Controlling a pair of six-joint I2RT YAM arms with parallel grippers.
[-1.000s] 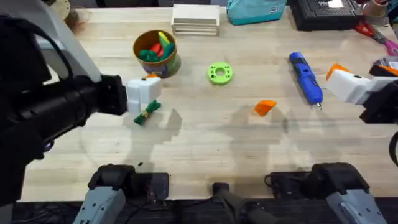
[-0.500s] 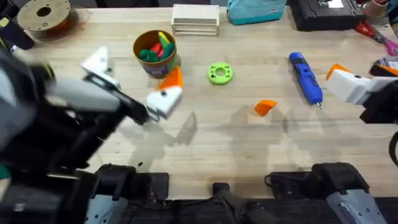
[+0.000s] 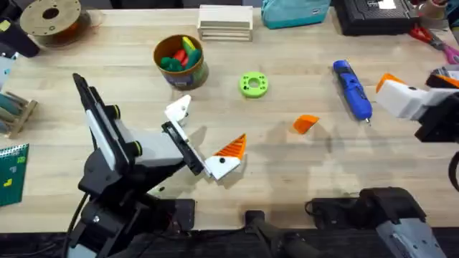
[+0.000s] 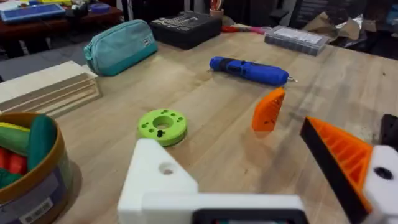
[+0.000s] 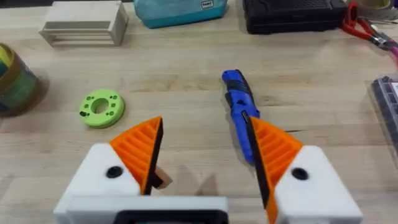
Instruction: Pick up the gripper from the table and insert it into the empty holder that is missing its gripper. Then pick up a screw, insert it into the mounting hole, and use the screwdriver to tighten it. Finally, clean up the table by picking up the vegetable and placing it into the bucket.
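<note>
We see the left gripper (image 3: 203, 137) spread wide and empty over the table's near middle. The right gripper (image 5: 205, 152) hangs open at the right edge, beside the screwdriver (image 3: 352, 89). The loose orange gripper (image 3: 305, 123) lies apart from the green disc (image 3: 253, 84); the bucket (image 3: 181, 62) holds toy foods.

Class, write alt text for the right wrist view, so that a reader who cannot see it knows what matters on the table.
The right gripper hangs open over a wooden table, its orange ribbed pads spread wide. Just beyond it lies the blue screwdriver, with the lime-green disc further off to one side. A teal pouch and a small pale wooden crate lie at the far edge.
</note>
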